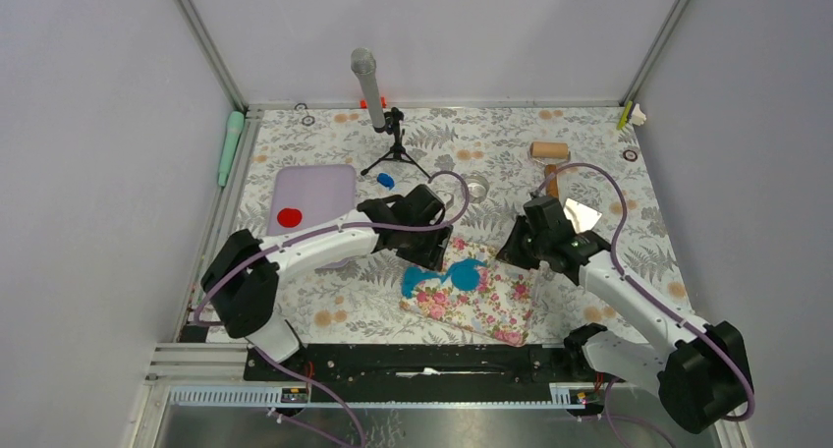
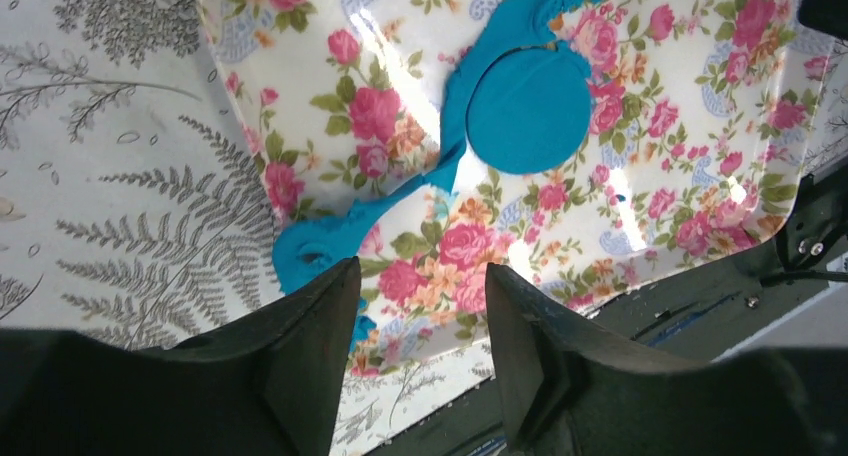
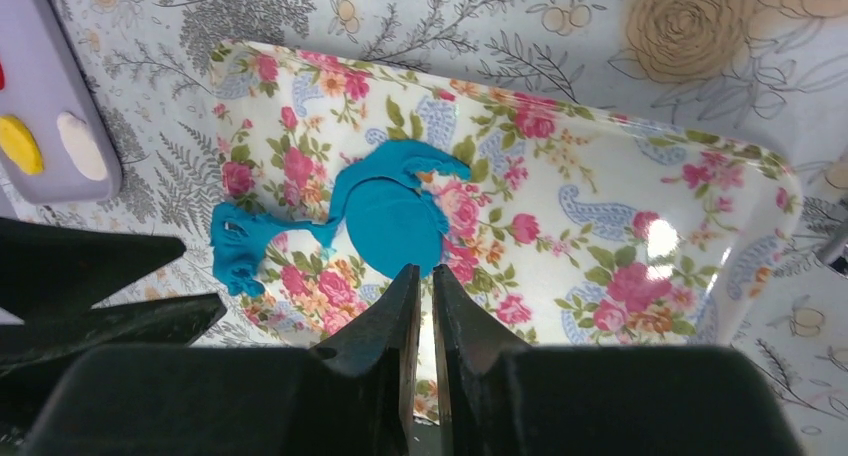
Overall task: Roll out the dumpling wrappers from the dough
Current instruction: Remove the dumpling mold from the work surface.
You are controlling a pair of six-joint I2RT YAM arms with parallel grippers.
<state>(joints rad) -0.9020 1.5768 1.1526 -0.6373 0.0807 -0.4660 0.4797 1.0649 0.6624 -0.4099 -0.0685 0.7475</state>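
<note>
One dumpling wrapper (image 2: 527, 114) lies round and flat on the floral mat (image 2: 690, 126) at the bench's (image 2: 120, 176) 6 o'clock, leftover dough (image 2: 310, 251) trailing toward 9 o'clock, so we judge more rolling remains; our left hand (image 2: 420, 271) gapes empty, our right hand (image 3: 425, 273) is nearly closed on nothing.
</note>
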